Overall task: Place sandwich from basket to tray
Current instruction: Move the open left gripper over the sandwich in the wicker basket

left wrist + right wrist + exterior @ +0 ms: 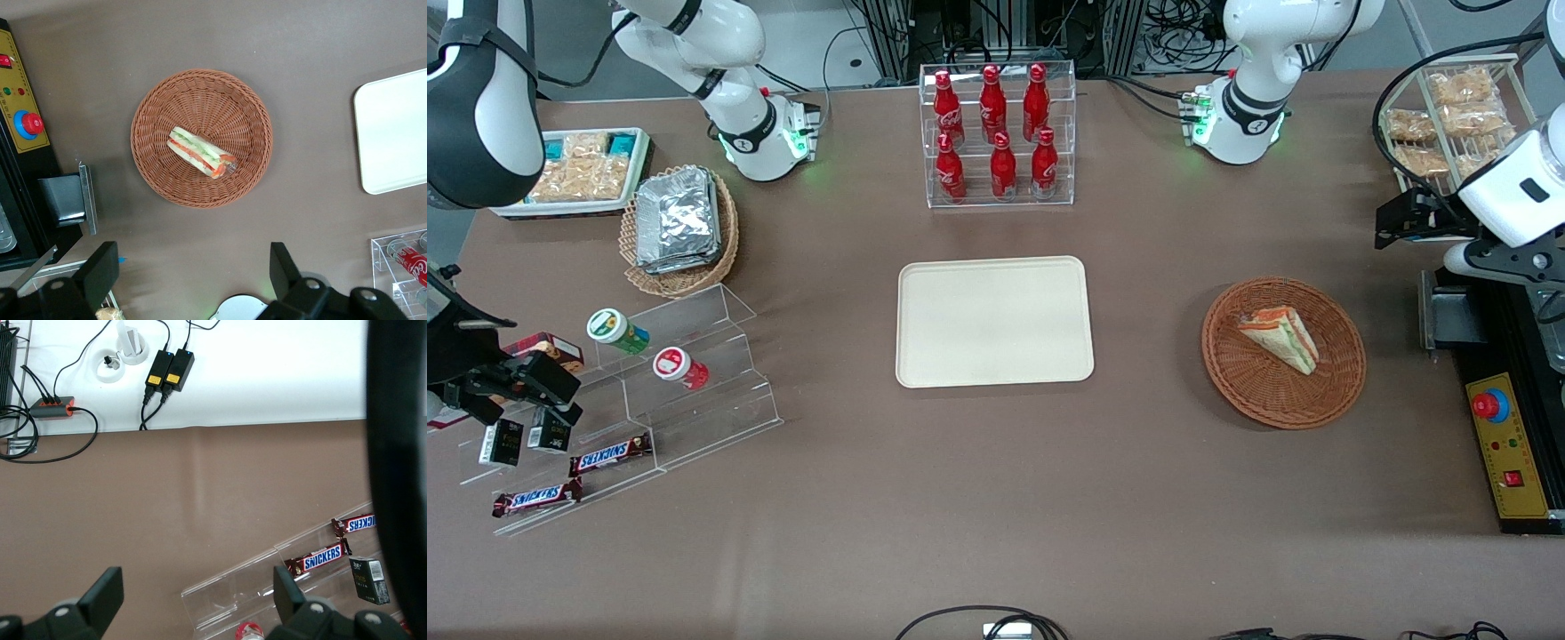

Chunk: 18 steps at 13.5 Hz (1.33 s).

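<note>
Sandwich (202, 153) in basket (157, 173): soft, light, squashable; we'd take its flat bread faces gently; pincer (193, 280) spread apart, high above basket

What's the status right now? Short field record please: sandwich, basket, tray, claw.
sandwich: lying in the basket, untouched
basket: reddish-brown wicker, toward the working arm's end of the table
tray: cream, rectangular, beside the basket, nothing on it
claw: left arm's, open, raised above the table beside the basket, holding nothing
task step: pick not yet begun
</note>
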Motion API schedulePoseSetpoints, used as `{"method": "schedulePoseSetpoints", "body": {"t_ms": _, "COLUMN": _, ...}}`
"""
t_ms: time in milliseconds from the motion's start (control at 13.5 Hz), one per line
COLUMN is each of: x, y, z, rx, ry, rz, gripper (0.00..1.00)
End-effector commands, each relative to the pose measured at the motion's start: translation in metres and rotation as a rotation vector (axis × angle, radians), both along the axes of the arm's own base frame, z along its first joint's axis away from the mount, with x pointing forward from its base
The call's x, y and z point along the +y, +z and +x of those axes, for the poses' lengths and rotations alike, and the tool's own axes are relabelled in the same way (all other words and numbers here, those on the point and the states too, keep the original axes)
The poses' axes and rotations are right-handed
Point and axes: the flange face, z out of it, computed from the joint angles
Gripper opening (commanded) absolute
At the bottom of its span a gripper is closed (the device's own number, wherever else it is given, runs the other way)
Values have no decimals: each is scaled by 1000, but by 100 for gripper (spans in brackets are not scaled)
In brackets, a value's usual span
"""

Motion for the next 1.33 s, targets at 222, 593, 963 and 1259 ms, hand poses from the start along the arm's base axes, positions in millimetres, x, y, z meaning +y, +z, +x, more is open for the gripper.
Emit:
{"method": "schedulePoseSetpoints", "body": {"t_ms": 222, "x": 3, "y": 2, "z": 0, "rx": -8, "ry": 5, "rz": 17, "gripper": 100}}
{"method": "schedulePoseSetpoints", "body": {"t_ms": 593, "x": 10, "y": -52, "z": -5, "rx": 20, "ry": 90, "rz": 33, "gripper": 100}}
{"method": "schedulePoseSetpoints", "body": {"t_ms": 963, "x": 8, "y": -152, "z": -33, "rx": -20, "ry": 261, "rz": 68, "gripper": 100}}
{"method": "schedulePoseSetpoints", "body": {"t_ms": 1259, "x": 9, "y": -219, "z": -54, "rx": -38, "ry": 432, "rz": 81, "gripper": 100}}
